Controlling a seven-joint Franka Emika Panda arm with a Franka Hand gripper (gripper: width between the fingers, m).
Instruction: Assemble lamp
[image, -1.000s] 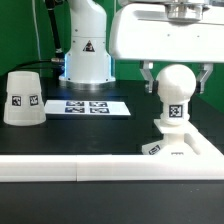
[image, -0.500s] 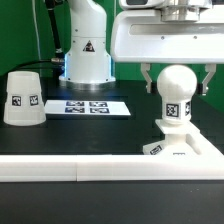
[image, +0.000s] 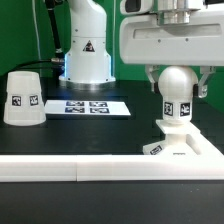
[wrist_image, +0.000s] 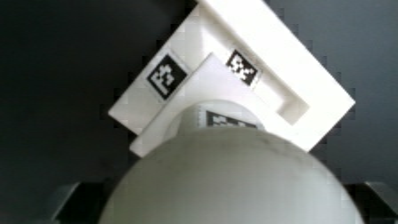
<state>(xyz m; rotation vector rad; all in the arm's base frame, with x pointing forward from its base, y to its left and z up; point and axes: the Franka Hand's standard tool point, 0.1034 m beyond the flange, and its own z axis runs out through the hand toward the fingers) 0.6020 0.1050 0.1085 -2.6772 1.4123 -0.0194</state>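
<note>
The round-headed bulb (image: 176, 80) stands upright on the flat square base (image: 190, 150) at the exterior view's right. My gripper (image: 176, 90) reaches down from above, a finger on each side of the bulb's head, shut on it. The bulb's tag faces partly sideways. In the wrist view the bulb (wrist_image: 222, 165) fills the picture over the tagged base (wrist_image: 294, 85), and the dark fingers (wrist_image: 68, 205) barely show at its sides. The cone shade (image: 22, 97) stands on the table at the exterior view's far left, apart from the gripper.
The marker board (image: 90, 106) lies flat at the back middle, before the arm's white pedestal (image: 86, 50). A long white rail (image: 90, 170) runs along the front edge, just in front of the base.
My gripper has turned about the bulb and shifted slightly toward the exterior view's right. The bulb's tag has turned with it. The shade and the base have not moved.
</note>
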